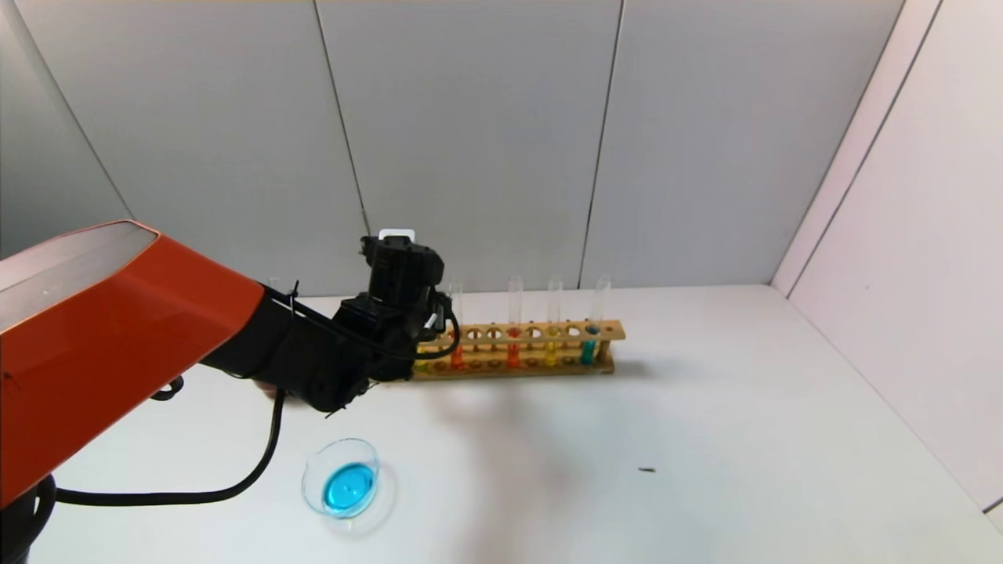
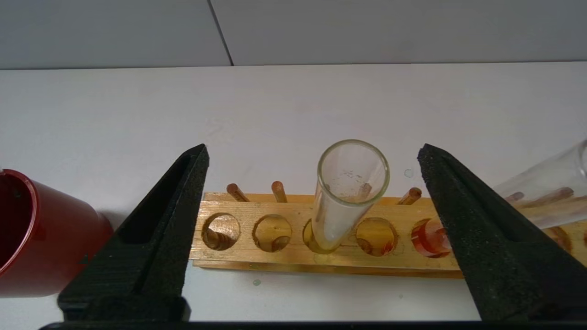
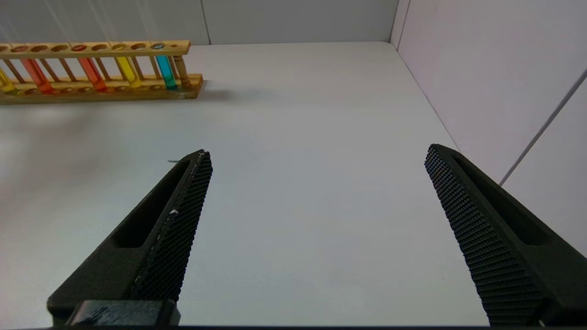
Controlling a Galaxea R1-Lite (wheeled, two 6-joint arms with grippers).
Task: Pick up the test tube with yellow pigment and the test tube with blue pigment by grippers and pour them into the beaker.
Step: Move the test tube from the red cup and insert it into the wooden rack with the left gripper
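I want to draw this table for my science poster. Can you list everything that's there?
table: one, white, under everything.
rack: one, wooden, at the table's back.
test tube with yellow pigment: one, clear, near the rack's left end.
orange-red tubes: two, in the rack.
golden-yellow tube: one, in the rack.
teal tube: one, near the rack's right end.
beaker: one, clear, blue liquid inside, front left.
red cup: one, dark red, left of the rack.
speck: one, dark, on the bare table.
left gripper: black, fingers open either side of the yellow tube.
right gripper: black, open over bare table.
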